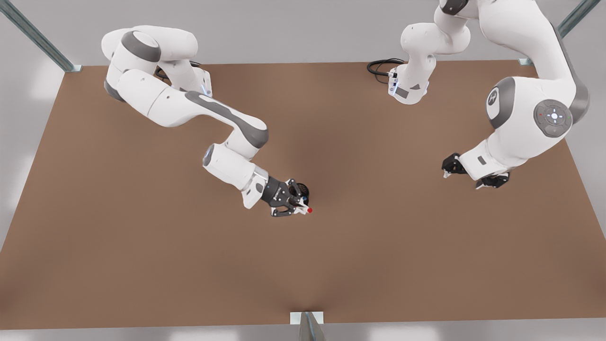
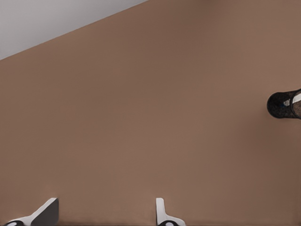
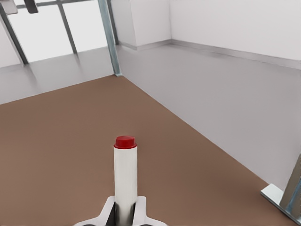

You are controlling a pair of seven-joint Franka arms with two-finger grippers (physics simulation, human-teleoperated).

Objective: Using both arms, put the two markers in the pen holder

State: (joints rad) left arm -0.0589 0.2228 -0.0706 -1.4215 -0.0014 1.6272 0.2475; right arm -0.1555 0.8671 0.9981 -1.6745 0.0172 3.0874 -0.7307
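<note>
Front view: matte brown table (image 1: 142, 246). Right hand (image 1: 297, 204) clamps the red marker (image 1: 305, 209), a slim white barrel with a red end, just beside the pen holder (image 1: 299, 190), a small black mesh cup. Left hand (image 1: 469, 174) hangs well apart from the cup, fingers spread wide, holding nothing.

Left wrist view: white fingertips (image 2: 46, 212) wide apart; cup (image 2: 282, 104) seen far off.

Right wrist view: smooth marker (image 3: 125, 176) pinched between pale fingers (image 3: 141, 213).

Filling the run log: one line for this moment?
right gripper: shut on red marker, beside pen holder | left gripper: open, waiting
</note>
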